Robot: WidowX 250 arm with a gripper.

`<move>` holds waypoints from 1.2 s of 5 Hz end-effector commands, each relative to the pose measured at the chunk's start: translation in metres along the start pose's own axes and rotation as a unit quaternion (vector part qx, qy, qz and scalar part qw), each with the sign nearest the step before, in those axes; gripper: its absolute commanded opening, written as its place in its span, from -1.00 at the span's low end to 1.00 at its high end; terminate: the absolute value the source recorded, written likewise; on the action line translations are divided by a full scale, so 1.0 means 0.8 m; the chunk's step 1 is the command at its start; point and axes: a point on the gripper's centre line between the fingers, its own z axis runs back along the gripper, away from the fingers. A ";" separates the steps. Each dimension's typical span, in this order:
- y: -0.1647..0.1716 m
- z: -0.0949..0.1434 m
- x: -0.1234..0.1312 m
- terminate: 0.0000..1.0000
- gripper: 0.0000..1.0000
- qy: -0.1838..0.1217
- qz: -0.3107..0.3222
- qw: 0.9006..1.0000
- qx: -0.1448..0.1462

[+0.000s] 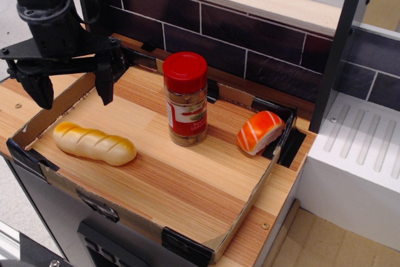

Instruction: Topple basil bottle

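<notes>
Here, my tool (70, 85) hangs with fingers spread wide, empty, over the table's (187, 186) far left corner. The basil bottle (185, 99) stands upright mid-table; rigid, smooth and probably top-heavy, I'd push it near the red lid (185, 70).

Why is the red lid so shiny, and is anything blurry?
In the observation.image view, light from overhead puts a white glare on the basil bottle lid; the bread roll and sushi piece gleam too; everything looks sharp, with soft shadows.
</notes>
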 end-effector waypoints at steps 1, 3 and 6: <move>0.000 0.000 0.000 -1.00 1.00 0.000 0.000 1.000 0.000; -0.045 0.027 -0.012 -1.00 1.00 0.026 0.006 0.999 -0.032; -0.121 0.035 -0.024 -1.00 1.00 0.035 0.007 0.998 -0.053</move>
